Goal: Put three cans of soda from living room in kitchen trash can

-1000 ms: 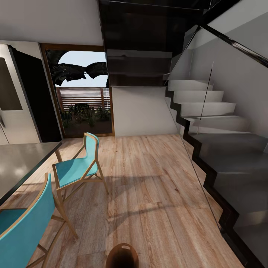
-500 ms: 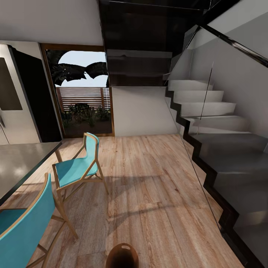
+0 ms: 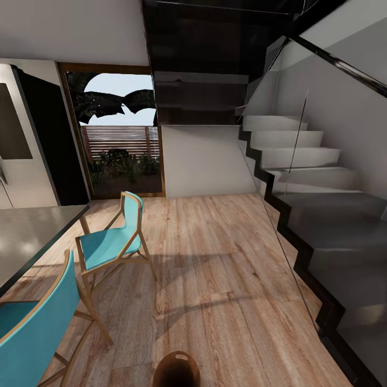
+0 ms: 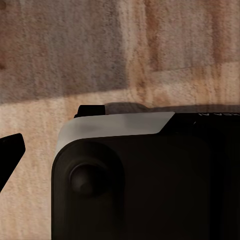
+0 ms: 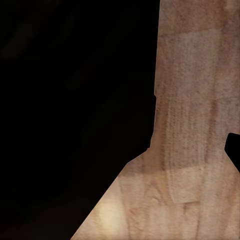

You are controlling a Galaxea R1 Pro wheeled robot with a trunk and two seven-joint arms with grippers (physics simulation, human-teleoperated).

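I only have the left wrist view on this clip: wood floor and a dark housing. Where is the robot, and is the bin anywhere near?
Observer: The head view puts it in the kitchen area. A steel fridge stands at the far left.
Operator: And the bin?
Observer: What looks like the tash can, a brown round rim with a dark inside, sits at the bottom edge of the head view, on the floor just ahead.
Operator: Anything crowding the path?
Observer: A teal chair and a second teal chair stand at the left beside a grey table.
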